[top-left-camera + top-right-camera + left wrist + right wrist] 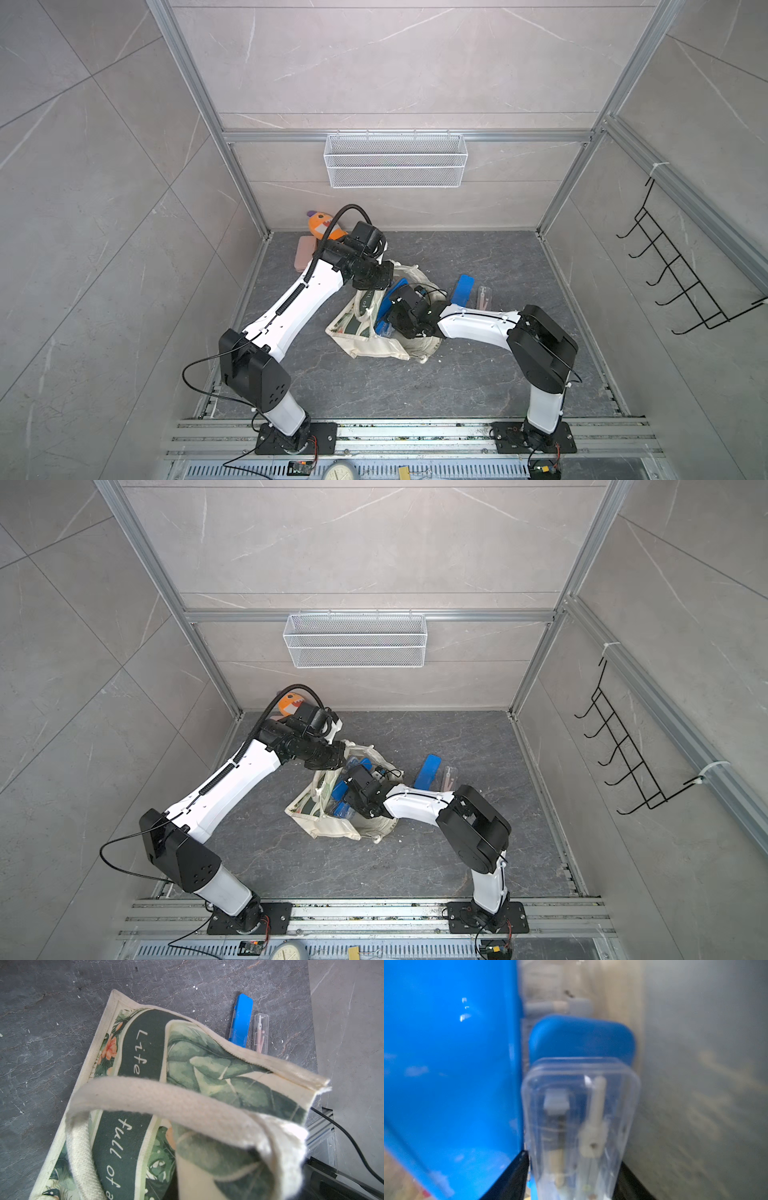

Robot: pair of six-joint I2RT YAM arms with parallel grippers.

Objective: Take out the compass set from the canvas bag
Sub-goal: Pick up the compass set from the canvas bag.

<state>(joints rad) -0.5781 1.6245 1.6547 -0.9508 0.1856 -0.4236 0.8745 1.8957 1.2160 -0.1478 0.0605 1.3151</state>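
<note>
- At the middle of the dark grey stone-patterned tabletop: cream canvas bag with dark green leaf print, slumped, mouth gaping upward.
- Pinches the bag's far rim with the left gripper, jaws clenched on the cloth, rim held raised.
- Has the right gripper down inside the bag's mouth, black fingers flanking the compass set, a clear plastic case with pale compass parts, within the bag.
- Cannot tell whether those fingers clamp the case or only sit close against its two sides.
- Also inside the bag: a large bright blue plastic case just beside the compass set, and a darker blue round-cornered case just beyond it.
- On the tabletop near the bag, on the right arm's side: a slim blue plastic box and, just beside it, a second clear case holding pinkish parts.
- At the far left corner, partly behind the left arm: an orange plush toy and a flat pink box.
- On the back wall: a white wire-mesh basket; on the right wall: a black wire hook rack.
</note>
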